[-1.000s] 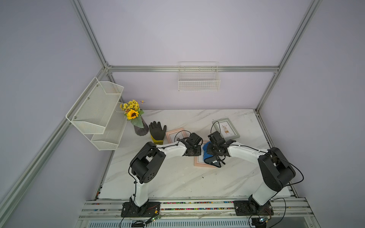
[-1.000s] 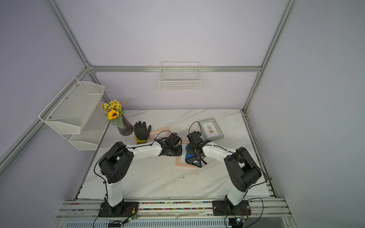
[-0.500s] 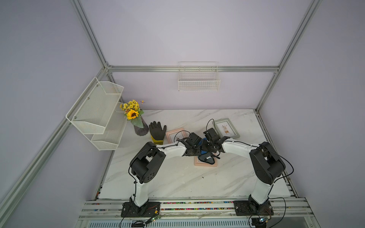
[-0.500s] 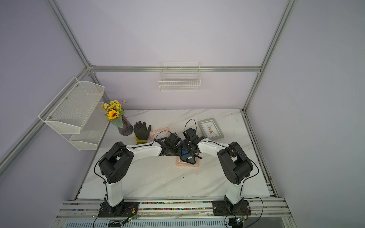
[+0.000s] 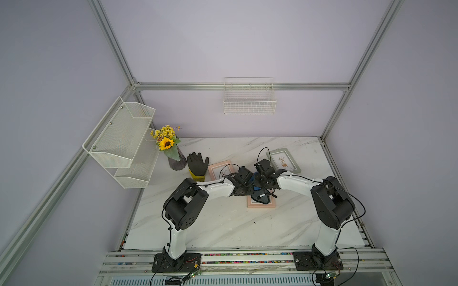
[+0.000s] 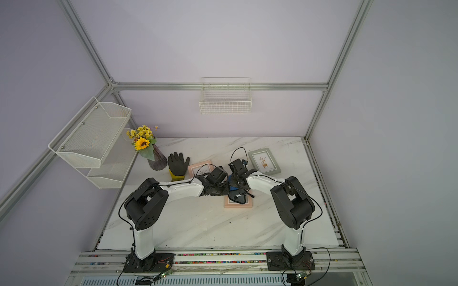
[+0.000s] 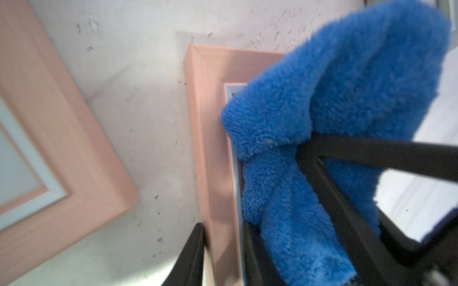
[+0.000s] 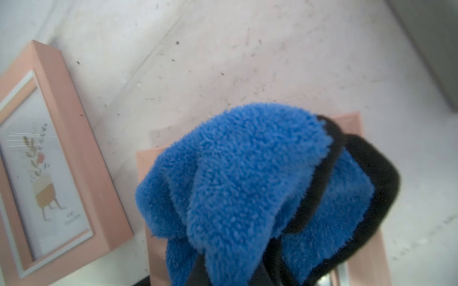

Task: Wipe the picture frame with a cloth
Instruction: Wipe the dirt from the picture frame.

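Left arm (image 5: 215,189) and right arm (image 5: 297,184) reach inward, wrists nearly touching. Right pincer (image 8: 234,270), closed tight, holds the bunched cloth (image 8: 235,173), draped beneath it on the picture frame (image 5: 261,206). Left pincer (image 7: 221,255), narrowly parted, pinches that frame's side rail.

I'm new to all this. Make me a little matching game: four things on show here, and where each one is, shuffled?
Things:
1 cloth
2 work glove
3 grey frame
4 wire basket

Places:
A hung on the back wall
B flat beside the vase
C bunched on the nearer pink frame
D flat, far right

Pairs: 1-C, 2-B, 3-D, 4-A
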